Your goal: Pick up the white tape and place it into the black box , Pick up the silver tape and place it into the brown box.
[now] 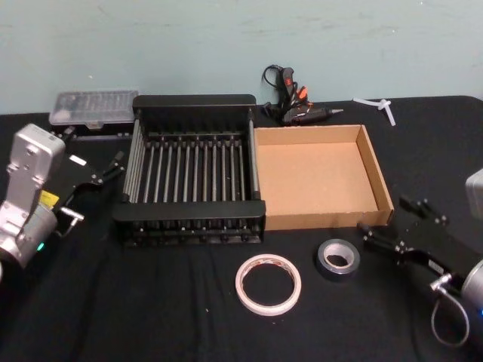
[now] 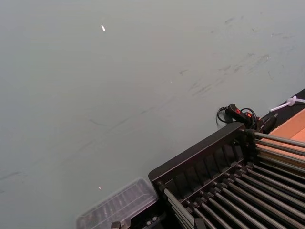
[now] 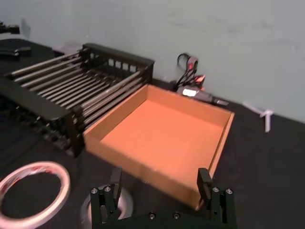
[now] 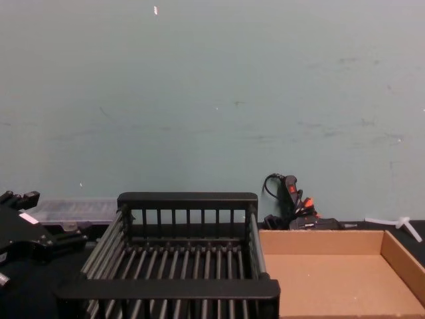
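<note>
Jaws of the right gripper (image 1: 386, 220) stand open and empty, low over the black tabletop (image 1: 151, 302), just right of the silver tape (image 1: 338, 259); in the right wrist view its 2 fingers (image 3: 206, 181) frame the near wall of the brown box (image 3: 162, 138), with the silver tape (image 3: 107, 210) under the left finger; the white tape (image 1: 268, 283) lies flat on the tabletop, left of the silver tape and apart from it; beyond these jaws the brown box (image 1: 376, 173) sits touching the black box (image 1: 196, 102) on its left; both boxes hold nothing; the left gripper (image 1: 106, 173) hangs beside the left wall of the black box, jaws open and empty; behind the boxes lie a glue gun (image 1: 290, 98) and a clear plastic case (image 1: 94, 108).
</note>
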You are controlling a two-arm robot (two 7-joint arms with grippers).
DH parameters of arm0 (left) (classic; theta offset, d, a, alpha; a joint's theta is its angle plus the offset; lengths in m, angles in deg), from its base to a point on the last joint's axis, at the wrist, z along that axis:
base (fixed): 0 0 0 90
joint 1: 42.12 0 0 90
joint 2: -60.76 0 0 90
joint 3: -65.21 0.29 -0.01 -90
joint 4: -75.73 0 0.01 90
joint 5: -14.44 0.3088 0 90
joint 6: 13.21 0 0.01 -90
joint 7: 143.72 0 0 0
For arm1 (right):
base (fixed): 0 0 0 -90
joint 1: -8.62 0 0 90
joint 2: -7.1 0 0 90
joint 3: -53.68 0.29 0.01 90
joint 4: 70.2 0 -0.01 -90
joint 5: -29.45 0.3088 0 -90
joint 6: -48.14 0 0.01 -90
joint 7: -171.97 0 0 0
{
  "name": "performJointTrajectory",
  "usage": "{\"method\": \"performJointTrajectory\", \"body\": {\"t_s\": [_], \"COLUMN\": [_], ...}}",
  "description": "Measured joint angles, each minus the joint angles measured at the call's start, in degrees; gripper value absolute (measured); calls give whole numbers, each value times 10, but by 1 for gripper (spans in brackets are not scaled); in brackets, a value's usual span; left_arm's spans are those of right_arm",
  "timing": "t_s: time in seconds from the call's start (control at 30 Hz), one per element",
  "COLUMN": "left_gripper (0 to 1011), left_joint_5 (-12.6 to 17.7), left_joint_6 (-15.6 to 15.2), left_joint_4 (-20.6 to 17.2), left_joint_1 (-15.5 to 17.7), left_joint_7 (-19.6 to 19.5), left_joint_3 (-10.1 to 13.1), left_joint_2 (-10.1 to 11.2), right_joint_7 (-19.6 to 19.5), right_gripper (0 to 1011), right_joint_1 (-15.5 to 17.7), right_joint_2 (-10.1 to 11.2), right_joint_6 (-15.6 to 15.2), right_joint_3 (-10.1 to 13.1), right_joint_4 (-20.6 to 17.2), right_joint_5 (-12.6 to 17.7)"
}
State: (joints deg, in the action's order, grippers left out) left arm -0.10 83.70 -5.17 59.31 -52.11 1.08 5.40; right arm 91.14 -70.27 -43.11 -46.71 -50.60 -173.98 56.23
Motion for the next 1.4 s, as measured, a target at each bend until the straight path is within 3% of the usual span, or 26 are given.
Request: {"method": "performJointTrajectory", "body": {"t_s": [0.33, 0.77, 1.4], "left_gripper": [1001, 1001, 1001], "left_joint_5": [0, 0, 0], "left_joint_6": [0, 0, 0], "left_joint_4": [0, 0, 0], "left_joint_1": [0, 0, 0], "left_joint_7": [0, 0, 0], "left_joint_3": [0, 0, 0], "left_joint_2": [0, 0, 0], "right_joint_7": [11, 3, 15], "right_gripper": [1002, 1002, 1002], "right_joint_1": [22, 3, -32], "right_joint_2": [0, -31, -71], "right_joint_6": [-37, -98, -120], "right_joint_3": [2, -10, -16], "right_joint_4": [-19, -5, 31], "right_joint_5": [-4, -30, -61]}}
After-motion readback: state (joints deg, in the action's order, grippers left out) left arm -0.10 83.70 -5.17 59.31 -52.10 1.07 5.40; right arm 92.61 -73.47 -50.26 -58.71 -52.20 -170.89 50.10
